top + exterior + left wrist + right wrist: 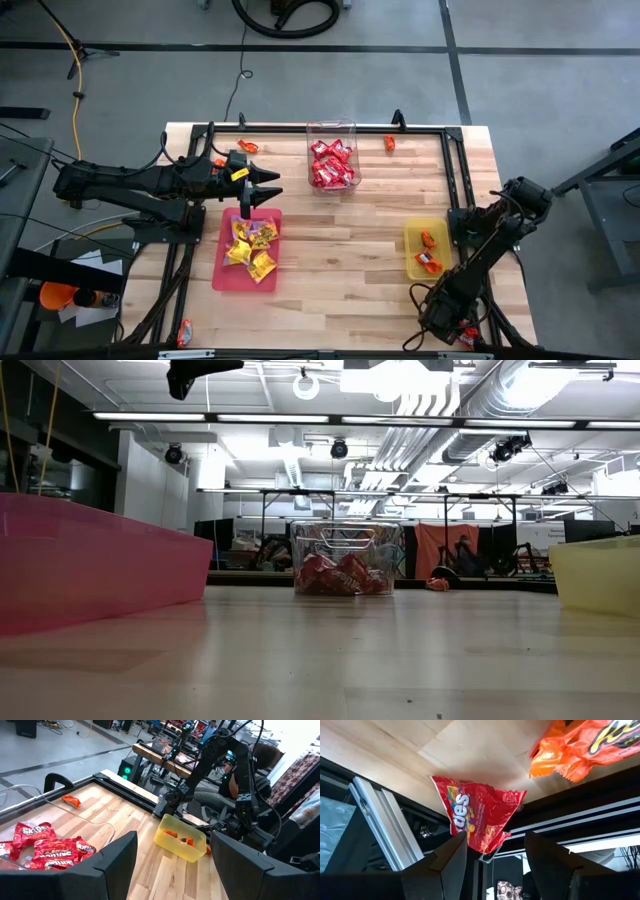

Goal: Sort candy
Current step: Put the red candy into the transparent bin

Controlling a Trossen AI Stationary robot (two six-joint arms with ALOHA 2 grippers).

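White "Skittles" lettering is showing, partly creased, on the red candy packets (42, 847) lying in the clear tub (75, 815) at the lower left of the left wrist view. In the right wrist view, a red packet (475, 815) at the frame's centre is showing the letters "ttles" running sideways among printed coloured sweets. At the upper right an orange packet (580, 745) is carrying yellow letters cut off by the edge, too partial to read.
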